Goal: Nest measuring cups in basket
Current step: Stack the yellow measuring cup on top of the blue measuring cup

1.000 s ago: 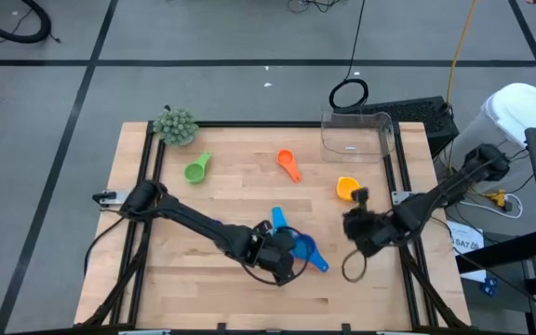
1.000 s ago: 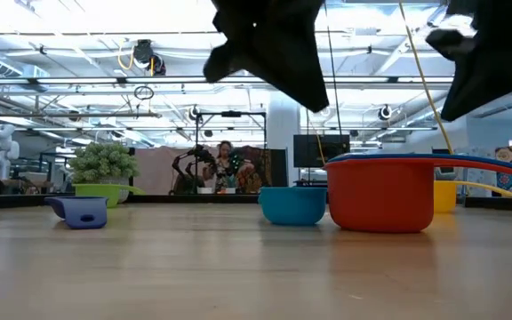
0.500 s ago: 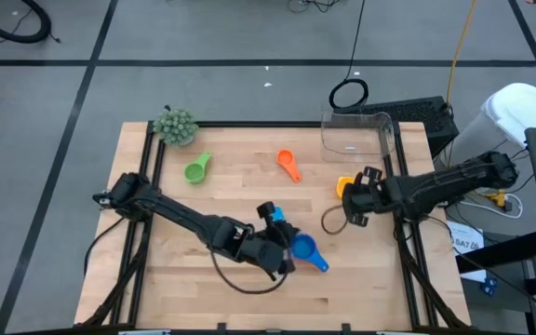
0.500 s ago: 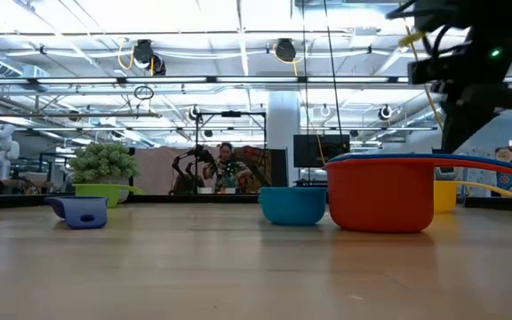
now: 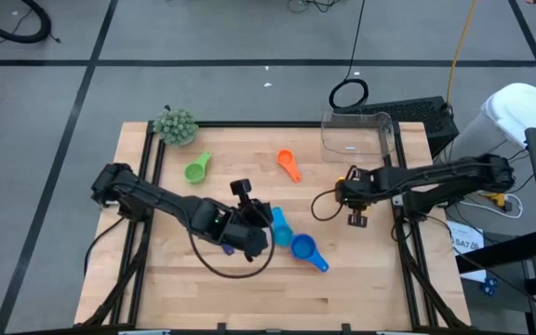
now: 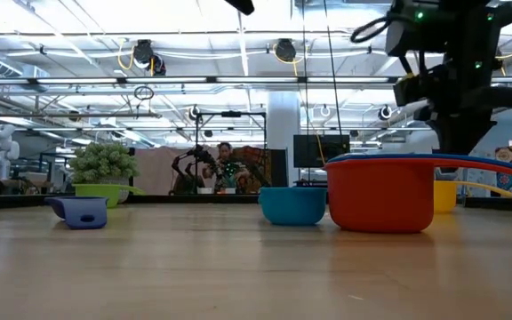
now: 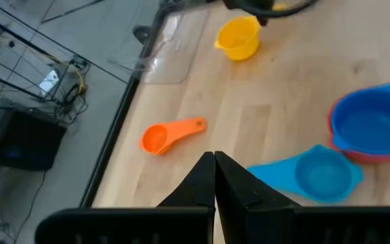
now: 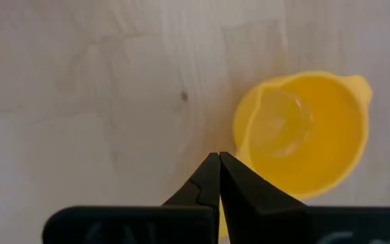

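Both grippers are shut and hold nothing. My left gripper hangs above the table's middle, beside the light blue cup and the blue cup, which sits in a red one. My right gripper points down over the yellow cup, its tips above the cup's rim; in the high view the arm hides most of that cup. The orange cup and the green cup lie farther back. The clear basket stands at the far right corner.
A leafy grey-green plant sits at the far left corner. A small dark blue cup stands at the left in the low view. A black frame rail runs along the table's right edge. Bare wood lies along the near edge.
My left gripper has risen from over the blue cups and drawn back toward the table's far left, rolling as it went; it has left the low view upward. My right gripper has swung from the near right toward the far edge and now hangs over the yellow cup. No cup has moved.
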`<state>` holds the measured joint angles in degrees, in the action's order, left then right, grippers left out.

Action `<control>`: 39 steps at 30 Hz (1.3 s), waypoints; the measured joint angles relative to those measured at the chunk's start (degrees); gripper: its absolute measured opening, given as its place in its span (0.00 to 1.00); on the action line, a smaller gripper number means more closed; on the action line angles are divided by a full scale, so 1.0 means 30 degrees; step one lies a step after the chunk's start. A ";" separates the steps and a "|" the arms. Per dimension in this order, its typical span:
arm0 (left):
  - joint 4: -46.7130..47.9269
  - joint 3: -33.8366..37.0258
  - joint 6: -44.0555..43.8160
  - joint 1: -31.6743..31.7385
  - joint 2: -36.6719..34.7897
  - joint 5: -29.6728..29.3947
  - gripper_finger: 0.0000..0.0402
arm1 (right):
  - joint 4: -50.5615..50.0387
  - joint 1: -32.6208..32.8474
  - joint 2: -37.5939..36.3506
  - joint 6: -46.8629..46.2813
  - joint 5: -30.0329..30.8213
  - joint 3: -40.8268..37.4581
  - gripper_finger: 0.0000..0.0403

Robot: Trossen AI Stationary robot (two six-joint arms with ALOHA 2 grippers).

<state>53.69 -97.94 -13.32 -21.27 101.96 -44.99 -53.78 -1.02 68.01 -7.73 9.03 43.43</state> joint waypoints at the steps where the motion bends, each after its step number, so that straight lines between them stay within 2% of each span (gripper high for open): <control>1: -0.0038 0.0003 -0.0083 -0.0001 -0.0064 0.0013 0.01 | 0.0022 -0.0157 0.0072 0.0070 0.0032 0.0002 0.01; 6: 0.0416 0.0003 -0.0570 -0.0059 -0.0382 -0.0004 0.02 | 0.0483 -0.0668 -0.0019 0.0930 0.0004 0.0009 0.10; 12: 0.1651 -0.0026 -0.1079 0.0122 -0.0949 0.0117 0.02 | 0.1737 -0.0849 -0.0052 0.1311 -0.0076 0.0017 0.31; 17: 0.2684 -0.0012 -0.1784 0.0272 -0.1146 -0.0230 0.14 | 0.2373 -0.1339 0.0099 0.1311 -0.0061 0.0019 0.46; 22: 0.3367 -0.0019 -0.2105 0.0385 -0.1109 -0.0481 0.28 | 0.2904 -0.2078 0.0606 0.1379 -0.0076 -0.0706 0.50; 29: 0.3617 -0.0019 -0.2243 0.0530 -0.1116 -0.0544 0.40 | 0.4460 -0.2714 0.1430 0.1866 -0.0557 -0.1541 0.45; 32: 0.3644 -0.0019 -0.2476 0.0567 -0.1116 -0.0524 0.42 | 0.4469 -0.2781 0.1717 0.2314 -0.0552 -0.1620 0.31; 35: 0.3733 -0.0019 -0.2765 0.0567 -0.1116 -0.0527 0.42 | 0.4493 -0.2764 0.1902 0.2881 -0.0680 -0.1674 0.07; 39: 0.4661 -0.0019 -0.3583 0.0567 -0.1116 -0.0517 0.42 | 0.4298 -0.2079 0.1696 0.2904 -0.0785 -0.1510 0.01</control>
<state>67.67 -98.00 -24.07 -19.57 98.61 -46.54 -40.89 -7.26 73.10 0.99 6.67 38.91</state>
